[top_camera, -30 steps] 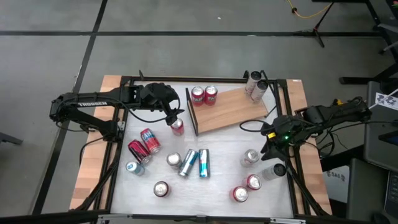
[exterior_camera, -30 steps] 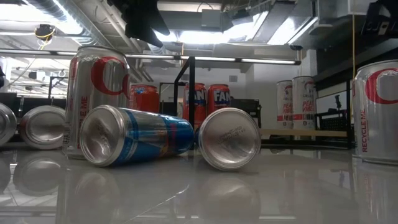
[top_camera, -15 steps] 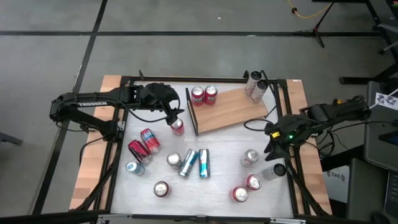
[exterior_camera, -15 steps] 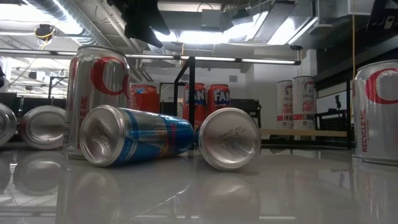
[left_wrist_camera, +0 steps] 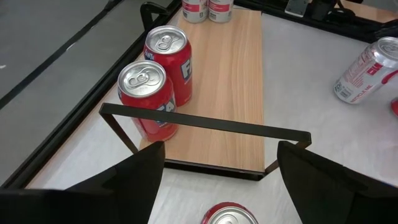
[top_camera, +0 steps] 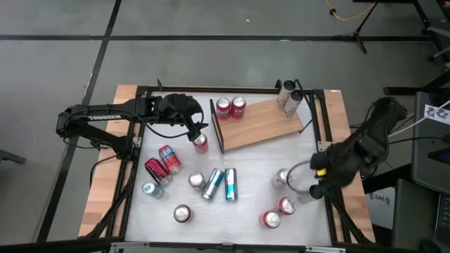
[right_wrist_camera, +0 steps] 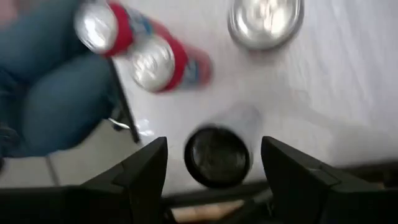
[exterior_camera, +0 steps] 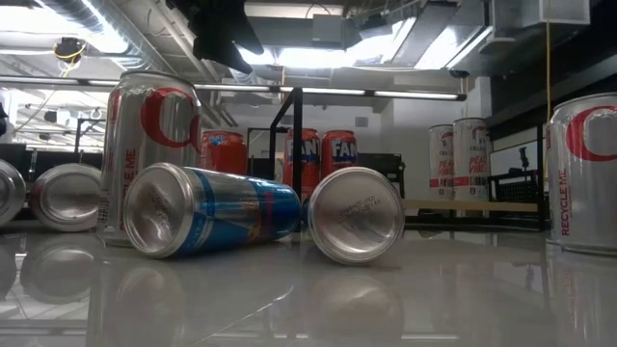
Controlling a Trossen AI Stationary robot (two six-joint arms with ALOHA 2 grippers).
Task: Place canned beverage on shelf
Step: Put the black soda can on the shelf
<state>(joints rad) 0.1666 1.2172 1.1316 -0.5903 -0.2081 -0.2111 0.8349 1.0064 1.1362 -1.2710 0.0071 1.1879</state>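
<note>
Shelf at far centre, two red cans by its rail. Right gripper spread open over an upright silver can near the right edge, apparently centred. Left gripper open above a red can. Risk: blurred descent tipping the can.

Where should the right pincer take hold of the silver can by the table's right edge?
Take the silver can by its round side wall just under the rim, coming straight down. It seems to stand upright with its top facing up. The right pincer hangs over it, open, with one finger to each side.
</note>
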